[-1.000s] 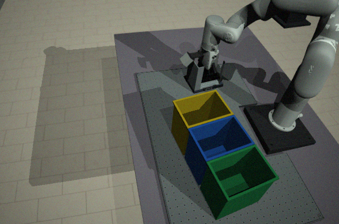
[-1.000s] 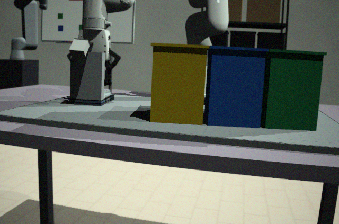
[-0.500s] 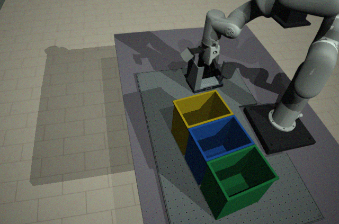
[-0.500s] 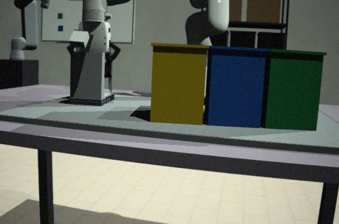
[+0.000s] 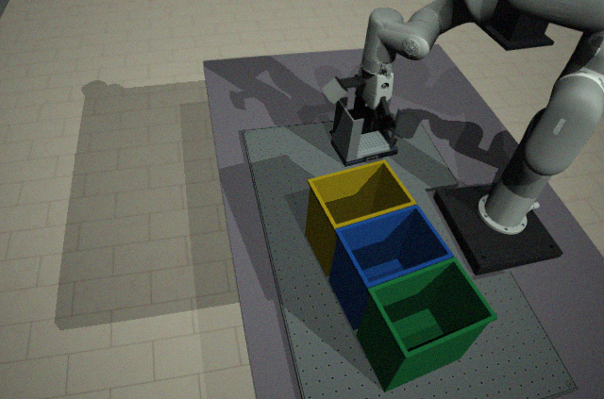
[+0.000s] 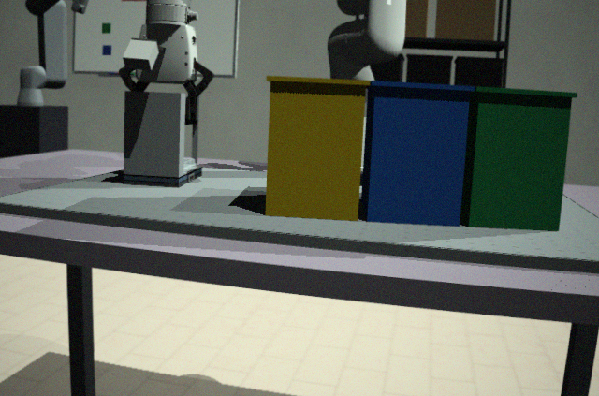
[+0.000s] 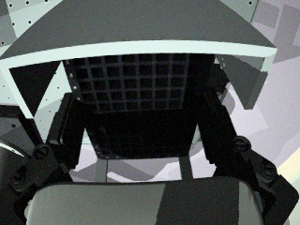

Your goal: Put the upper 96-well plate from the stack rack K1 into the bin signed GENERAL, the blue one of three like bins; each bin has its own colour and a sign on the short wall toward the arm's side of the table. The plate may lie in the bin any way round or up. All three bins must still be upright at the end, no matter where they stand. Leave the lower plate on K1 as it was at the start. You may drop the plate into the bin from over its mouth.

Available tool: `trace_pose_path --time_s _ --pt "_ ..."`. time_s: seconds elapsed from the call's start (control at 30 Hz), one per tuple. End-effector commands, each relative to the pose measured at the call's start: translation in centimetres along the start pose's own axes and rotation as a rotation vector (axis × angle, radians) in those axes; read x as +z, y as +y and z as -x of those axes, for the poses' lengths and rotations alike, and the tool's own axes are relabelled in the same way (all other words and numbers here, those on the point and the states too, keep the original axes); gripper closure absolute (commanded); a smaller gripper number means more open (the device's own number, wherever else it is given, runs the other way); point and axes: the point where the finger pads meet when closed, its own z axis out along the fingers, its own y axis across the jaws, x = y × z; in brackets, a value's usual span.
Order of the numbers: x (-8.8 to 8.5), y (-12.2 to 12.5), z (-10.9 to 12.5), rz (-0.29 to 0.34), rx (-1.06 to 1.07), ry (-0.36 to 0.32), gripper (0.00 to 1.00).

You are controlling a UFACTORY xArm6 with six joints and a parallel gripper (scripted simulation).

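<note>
- The gripper (image 5: 375,117) is right above the stack rack K1 (image 6: 153,134), and its fingers reach down into the top of the rack.
- The gripper is squeezed onto something wide. From the wrist view this looks like the upper 96-well plate (image 7: 127,82), a dark grid of little square holes between the black fingers.
- In that view a pale edge of the rack crosses just above the grid.
- From the top view you can see a pale dotted plate (image 5: 371,143) low down in the rack, near its base. I cannot tell from that view if it is the upper plate or the lower one.
- The rack is a tall grey box shape on a dark flat base. It stands upright on the grey dotted board (image 5: 311,316) that lies on the table (image 6: 290,280).
- Three bins stand in a row, touching side by side, all upright.
- The yellow bin (image 5: 360,190) is nearest the rack, but it does not touch it.
- The blue bin (image 5: 393,244) is in the middle.
- The green bin (image 5: 428,307) is at the far end of the row from the rack.
- No plate shows in the blue bin.
- The arm (image 5: 545,141) stands on a black base plate (image 5: 541,248) beside the bins.
</note>
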Motion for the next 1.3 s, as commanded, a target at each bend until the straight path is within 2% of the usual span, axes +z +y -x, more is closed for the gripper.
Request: trace_pose_path --time_s 0.0,1.27 --pt "-0.4 0.1 -0.1 0.003 0.0 0.003 1.0" --pt "-6.1 0.1 -0.1 0.003 0.0 0.003 1.0"
